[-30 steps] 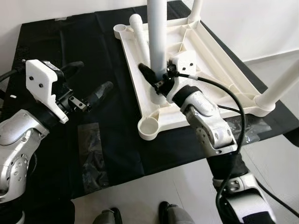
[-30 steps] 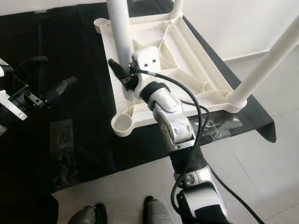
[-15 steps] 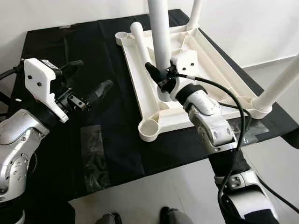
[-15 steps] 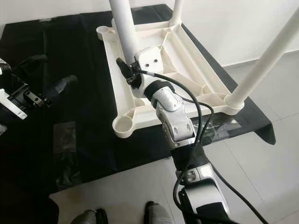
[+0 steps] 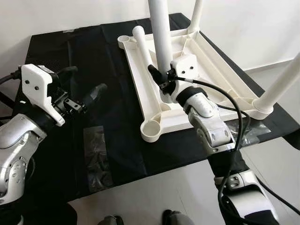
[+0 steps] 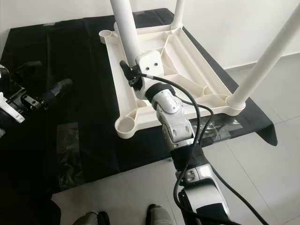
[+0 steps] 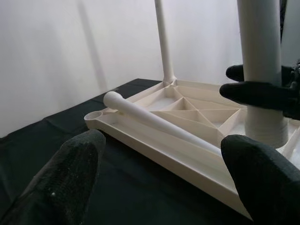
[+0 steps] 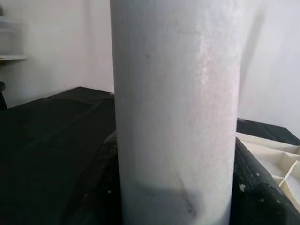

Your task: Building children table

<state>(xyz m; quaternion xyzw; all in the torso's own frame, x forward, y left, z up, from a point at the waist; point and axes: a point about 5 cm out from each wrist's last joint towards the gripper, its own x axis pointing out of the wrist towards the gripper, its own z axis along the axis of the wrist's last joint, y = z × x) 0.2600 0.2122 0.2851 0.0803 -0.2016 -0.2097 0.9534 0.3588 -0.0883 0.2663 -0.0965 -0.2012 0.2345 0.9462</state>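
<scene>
The white tabletop (image 5: 220, 70) lies upside down on a black cloth. Two legs stand in its far corner (image 5: 196, 16) and right corner (image 5: 281, 84). A loose leg (image 5: 143, 51) lies along the left rim. The near-left socket (image 5: 151, 127) and far-left socket (image 5: 124, 40) are empty. My right gripper (image 5: 161, 79) is shut on a third leg (image 5: 159, 37), held upright with its lower end in the air above the tabletop by the left rim. In the right wrist view, this leg (image 8: 176, 108) sits between both fingers (image 8: 98, 187). My left gripper (image 5: 84, 86) hangs open over the cloth, left of the tabletop.
The black cloth (image 5: 70, 47) covers a low platform against a white wall. A patch of clear tape (image 5: 96, 154) lies near its front edge. Grey tile floor runs in front and to the right. My right arm's black cable (image 5: 234, 112) loops over the tabletop's near rim.
The camera has shifted a little. My left gripper has drawn slightly back to the left. The right gripper keeps its hold on the upright leg, nudged slightly toward the far side.
</scene>
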